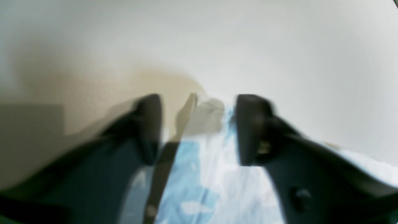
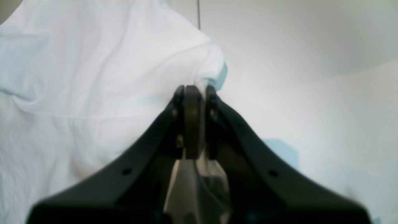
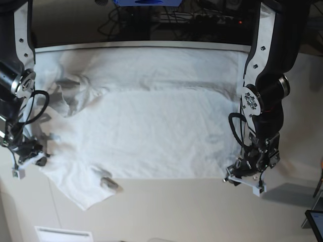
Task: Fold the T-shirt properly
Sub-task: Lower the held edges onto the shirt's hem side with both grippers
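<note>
Shirt count is one T-shirt (image 3: pixel 151 121); right hand (image 2: pixel 194 91) grips its edge, left hand (image 1: pixel 197 124) stands released.

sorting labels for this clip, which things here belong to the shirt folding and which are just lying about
Job:
- T-shirt
- right hand, shut on a shirt edge
- left hand, open at another edge

Lying about:
- cables behind the table
- white strip at the front

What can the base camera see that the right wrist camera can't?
Only the base view shows the whole T-shirt spread on the table, both arms, the left gripper at one edge, and cables behind. Only the right wrist view shows, close up, the right gripper shut on a pinch of fabric. Both show the white shirt and the pale tabletop.
</note>
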{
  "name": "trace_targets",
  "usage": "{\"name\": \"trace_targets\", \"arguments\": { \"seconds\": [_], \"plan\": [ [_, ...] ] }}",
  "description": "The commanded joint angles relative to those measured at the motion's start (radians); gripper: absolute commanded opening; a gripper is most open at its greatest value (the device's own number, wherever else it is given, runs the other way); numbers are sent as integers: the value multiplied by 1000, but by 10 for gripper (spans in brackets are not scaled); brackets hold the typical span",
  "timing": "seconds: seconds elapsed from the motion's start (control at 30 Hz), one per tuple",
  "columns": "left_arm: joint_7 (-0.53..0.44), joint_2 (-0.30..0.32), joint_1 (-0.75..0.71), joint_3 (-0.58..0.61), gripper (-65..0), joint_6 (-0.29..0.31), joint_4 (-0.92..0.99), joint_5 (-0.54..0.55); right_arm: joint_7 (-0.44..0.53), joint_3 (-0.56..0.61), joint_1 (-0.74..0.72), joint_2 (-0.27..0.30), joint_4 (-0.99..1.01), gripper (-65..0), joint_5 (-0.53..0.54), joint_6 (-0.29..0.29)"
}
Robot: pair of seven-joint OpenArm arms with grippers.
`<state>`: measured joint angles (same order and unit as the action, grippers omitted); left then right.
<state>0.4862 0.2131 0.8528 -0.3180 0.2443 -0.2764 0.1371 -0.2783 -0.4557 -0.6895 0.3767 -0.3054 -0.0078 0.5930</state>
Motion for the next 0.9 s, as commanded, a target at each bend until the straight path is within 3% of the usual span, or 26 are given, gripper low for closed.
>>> {"name": "trace_targets", "arguments": {
  "seconds": [0.0, 0.23, 0.33, 0.5, 0.87],
  "plan": [
    [27, -5, 21, 3, -418, 3, -5, 0, 15, 1, -32, 15, -19, -647, 7, 8],
    [27, -2, 4, 4, -642, 3, -10, -1, 17, 1, -32, 15, -19, -647, 7, 8],
    [27, -1, -13, 64, -650, 5, -10, -1, 38, -1, -29, 9, -48, -647, 7, 8],
    [38, -5, -89, 267, -650, 5, -129, 11, 106, -2, -5, -23, -73, -647, 7, 3],
    [291, -1, -214, 273, -650, 10, -499, 12, 104, -13, -5, -17, -139, -647, 13, 2]
  ]
}}
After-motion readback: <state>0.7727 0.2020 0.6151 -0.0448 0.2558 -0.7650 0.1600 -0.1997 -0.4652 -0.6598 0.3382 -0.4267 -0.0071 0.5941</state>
